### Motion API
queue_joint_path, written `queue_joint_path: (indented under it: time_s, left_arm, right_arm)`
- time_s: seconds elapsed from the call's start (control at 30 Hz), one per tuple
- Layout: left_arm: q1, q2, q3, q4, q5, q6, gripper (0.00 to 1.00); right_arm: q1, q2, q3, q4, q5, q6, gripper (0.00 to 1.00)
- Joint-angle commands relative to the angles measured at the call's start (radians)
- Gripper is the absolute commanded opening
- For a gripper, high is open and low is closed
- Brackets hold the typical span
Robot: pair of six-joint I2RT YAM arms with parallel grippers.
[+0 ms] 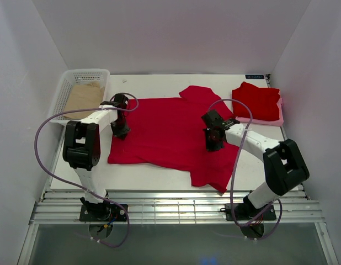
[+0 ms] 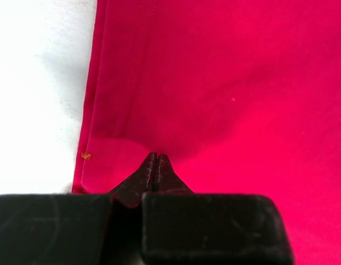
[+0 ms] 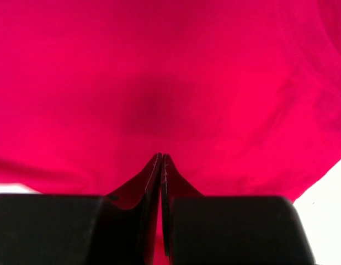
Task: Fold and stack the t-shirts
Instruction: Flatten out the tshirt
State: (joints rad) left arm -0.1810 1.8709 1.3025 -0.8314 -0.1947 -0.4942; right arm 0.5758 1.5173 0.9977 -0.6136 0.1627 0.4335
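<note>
Left gripper (image 2: 156, 157), jaws closed, pinches the spread shirt (image 1: 170, 132) just inside its left hem. Right gripper (image 3: 161, 157), jaws likewise closed, hovers over that shirt near its right side. The spread shirt lies flat on a white table (image 1: 159, 83). Beyond its right sleeve, a folded shirt (image 1: 259, 100) rests on a pink cloth (image 1: 264, 121); beyond its left edge, a basket (image 1: 85, 72) holds a tan sheet (image 1: 82, 99).

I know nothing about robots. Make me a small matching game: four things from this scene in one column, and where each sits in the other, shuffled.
1. spread t-shirt
2. folded t-shirt
3. tan sheet
4. basket

a. on the pink piece, far right
b. far left corner
c. inside the basket
d. flat in the middle

Pairs: 1-d, 2-a, 3-c, 4-b
</note>
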Motion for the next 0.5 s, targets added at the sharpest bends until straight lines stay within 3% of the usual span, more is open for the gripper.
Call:
queue_joint_path:
  time_s: [0.0,0.47]
  left_arm:
    - [-0.005,0.017,0.006,0.026,-0.02,0.003,0.0]
    - [0.011,0.125,0.09,0.02,-0.066,0.017,0.0]
  right_arm:
    - [-0.06,0.053,0.019,0.06,0.038,-0.027,0.08]
    - [-0.234,0.285,0.084,0.133,0.032,-0.13,0.08]
